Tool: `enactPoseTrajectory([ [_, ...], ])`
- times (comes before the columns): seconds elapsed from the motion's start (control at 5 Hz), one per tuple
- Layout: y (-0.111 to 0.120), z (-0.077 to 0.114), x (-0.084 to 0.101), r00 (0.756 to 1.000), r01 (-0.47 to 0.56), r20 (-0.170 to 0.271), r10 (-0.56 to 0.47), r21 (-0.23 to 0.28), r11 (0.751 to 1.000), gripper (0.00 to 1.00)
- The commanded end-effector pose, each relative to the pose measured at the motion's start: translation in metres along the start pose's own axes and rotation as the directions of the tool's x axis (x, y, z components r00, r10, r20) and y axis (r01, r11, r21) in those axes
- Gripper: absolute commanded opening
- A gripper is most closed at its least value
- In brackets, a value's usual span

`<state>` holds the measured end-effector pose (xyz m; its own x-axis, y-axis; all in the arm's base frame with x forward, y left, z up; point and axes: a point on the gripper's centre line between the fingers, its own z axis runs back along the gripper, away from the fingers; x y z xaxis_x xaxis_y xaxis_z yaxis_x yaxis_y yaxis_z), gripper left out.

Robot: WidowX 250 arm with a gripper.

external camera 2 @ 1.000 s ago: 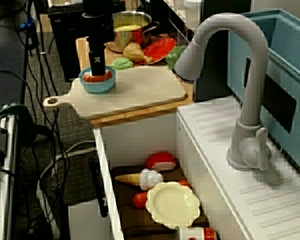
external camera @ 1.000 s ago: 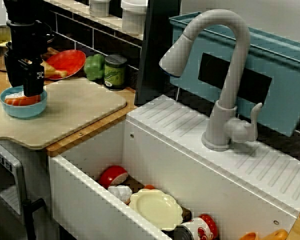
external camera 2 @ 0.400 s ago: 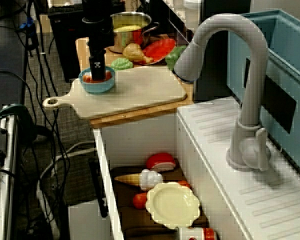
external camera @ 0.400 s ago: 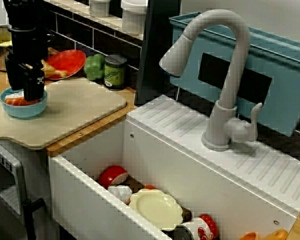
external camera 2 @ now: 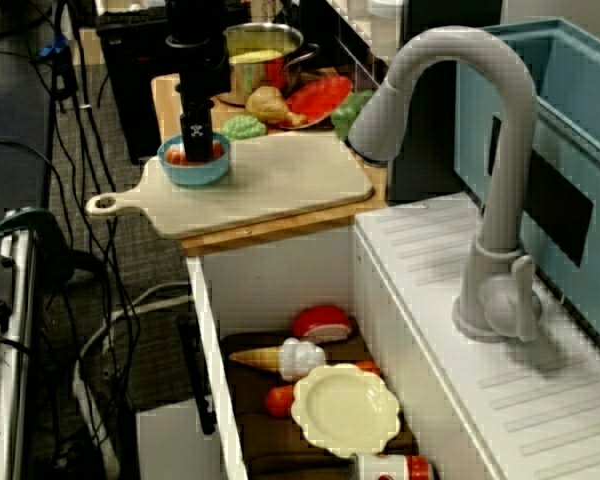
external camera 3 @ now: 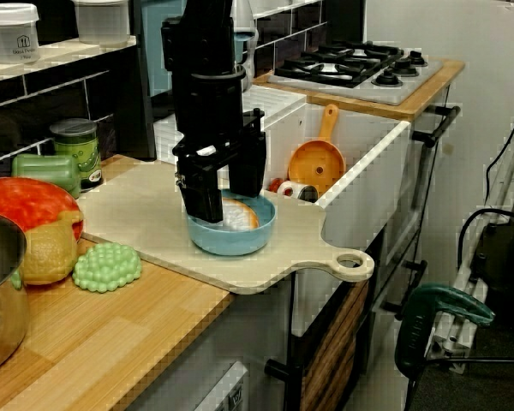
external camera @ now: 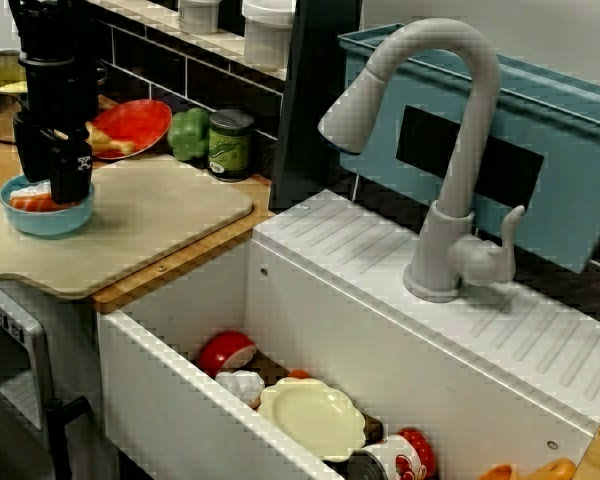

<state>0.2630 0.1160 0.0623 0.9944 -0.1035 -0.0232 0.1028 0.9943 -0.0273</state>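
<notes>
The black arm (external camera 3: pixel 204 43) stood upright, its wrist (external camera 3: pixel 212 107) vertical and the gripper (external camera 3: pixel 225 184) pointing straight down beneath it. In the view from the side the jaws stood apart, with a plain gap between the two fingers (external camera 3: pixel 200 193), which hung parallel and upright. One finger lay nearer that camera than the other. In the view from above the fingers lined up as one narrow dark column.

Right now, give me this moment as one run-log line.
gripper: open, low over blue bowl | bowl: on cutting board, orange food inside | contact: cannot tell
</notes>
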Motion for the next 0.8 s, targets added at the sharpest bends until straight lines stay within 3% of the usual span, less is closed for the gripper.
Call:
enactPoseTrajectory([
  [0.0, -0.001, 0.002, 0.002, 1.0, 0.001, 0.017, -0.001, 0.019, 1.0, 1.0],
  [0.6, -0.013, -0.027, 0.013, 1.0, 0.0, -0.026, 0.001, 0.058, 0.998, 1.0],
])
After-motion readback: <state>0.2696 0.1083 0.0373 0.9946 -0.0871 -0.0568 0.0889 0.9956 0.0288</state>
